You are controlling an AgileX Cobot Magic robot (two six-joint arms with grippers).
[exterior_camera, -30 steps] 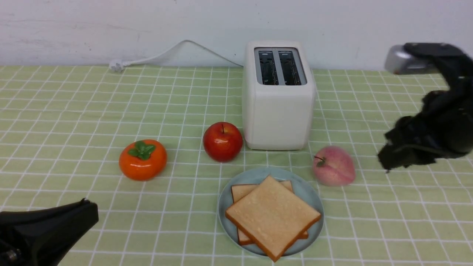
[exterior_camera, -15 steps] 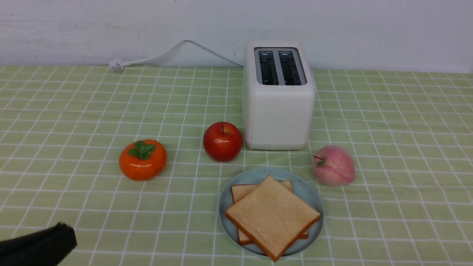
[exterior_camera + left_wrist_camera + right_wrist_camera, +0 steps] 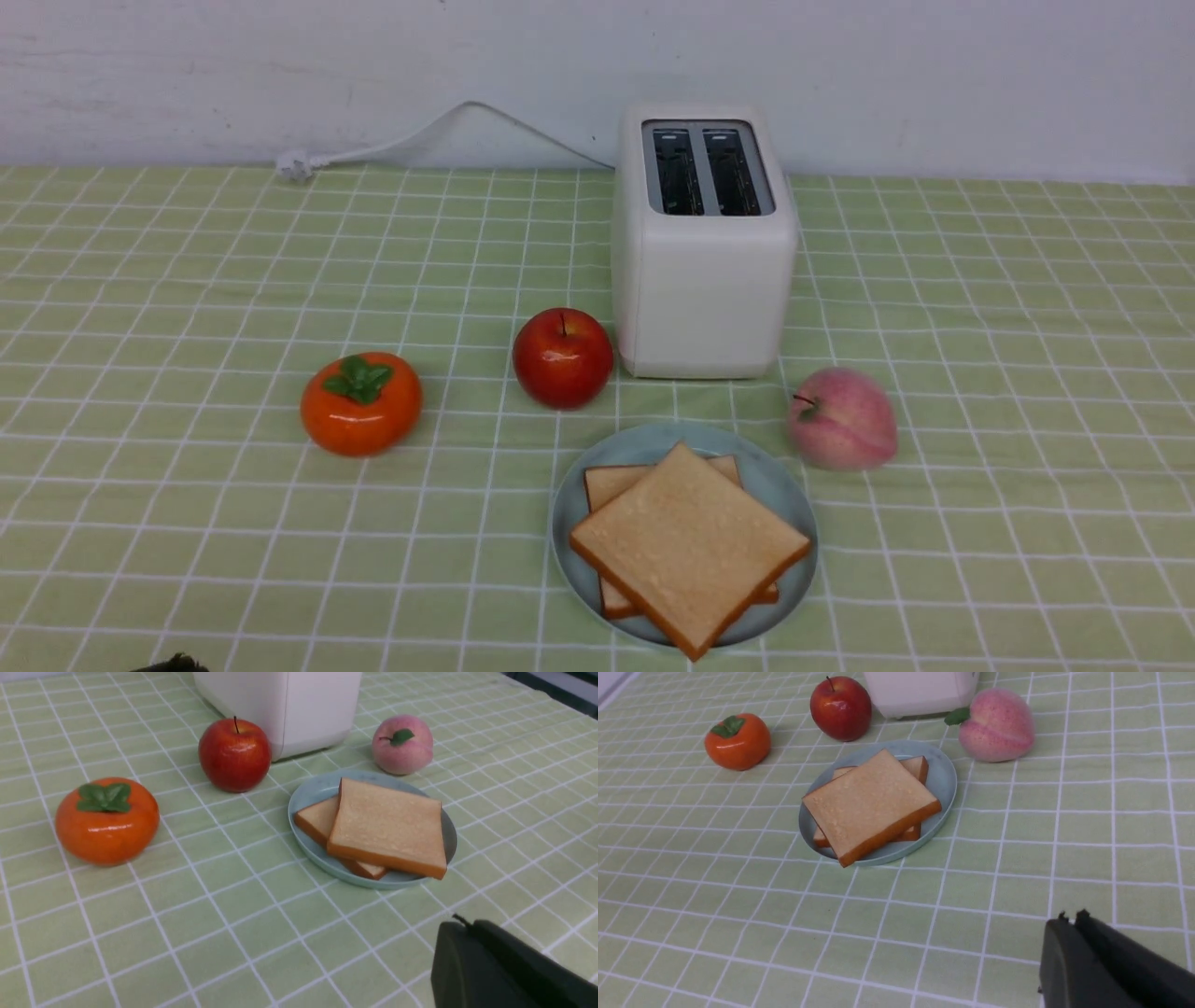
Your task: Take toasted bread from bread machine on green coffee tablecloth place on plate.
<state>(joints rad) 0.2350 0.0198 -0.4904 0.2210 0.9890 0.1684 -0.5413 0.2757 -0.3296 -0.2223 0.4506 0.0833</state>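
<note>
Two slices of toasted bread (image 3: 689,547) lie stacked on the pale blue plate (image 3: 782,490), the top one turned askew over the lower. The white bread machine (image 3: 702,280) stands behind the plate on the green coffee tablecloth (image 3: 187,280), and both its slots show nothing inside. In the left wrist view my left gripper (image 3: 460,924) is shut and holds nothing, hovering over the cloth short of the plate (image 3: 308,795). My right gripper (image 3: 1070,917) is also shut and empty, over the cloth, apart from the plate (image 3: 945,779) and toasted bread (image 3: 871,802).
A red apple (image 3: 562,357) sits left of the bread machine, an orange persimmon (image 3: 360,403) farther left, and a pink peach (image 3: 842,418) right of the plate. The white cord and plug (image 3: 297,166) trail along the back wall.
The right arm has left the front view and its gripper has gone from part open to shut. The left gripper has slid back almost out of the front view's lower left corner.
</note>
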